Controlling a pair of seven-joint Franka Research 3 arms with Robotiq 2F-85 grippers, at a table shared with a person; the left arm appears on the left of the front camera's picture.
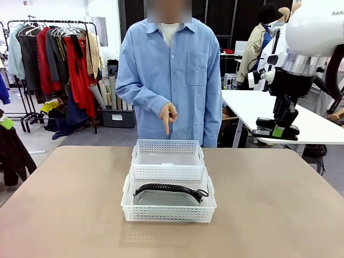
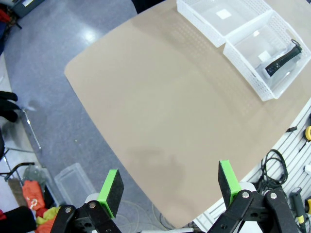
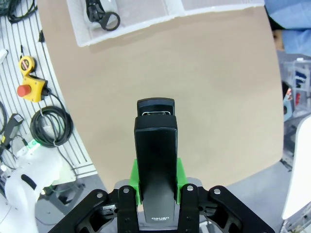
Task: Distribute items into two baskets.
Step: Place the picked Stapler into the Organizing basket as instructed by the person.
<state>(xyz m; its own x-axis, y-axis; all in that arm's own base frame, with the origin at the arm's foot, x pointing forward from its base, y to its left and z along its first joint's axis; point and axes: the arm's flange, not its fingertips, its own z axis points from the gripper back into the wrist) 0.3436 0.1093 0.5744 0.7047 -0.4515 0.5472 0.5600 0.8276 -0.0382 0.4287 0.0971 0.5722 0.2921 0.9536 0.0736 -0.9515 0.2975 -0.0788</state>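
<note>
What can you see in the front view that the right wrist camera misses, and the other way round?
Front view alone: a person in a blue shirt pointing a finger down at the far basket, and the clothes rack behind. Right wrist view alone: a close look at the black stapler clamped between the right gripper's green pads, plus a tape measure and a red button on the slatted surface beside the table. Both share the brown table, the near basket and the grey pouch lying in it, with its black strap.
</note>
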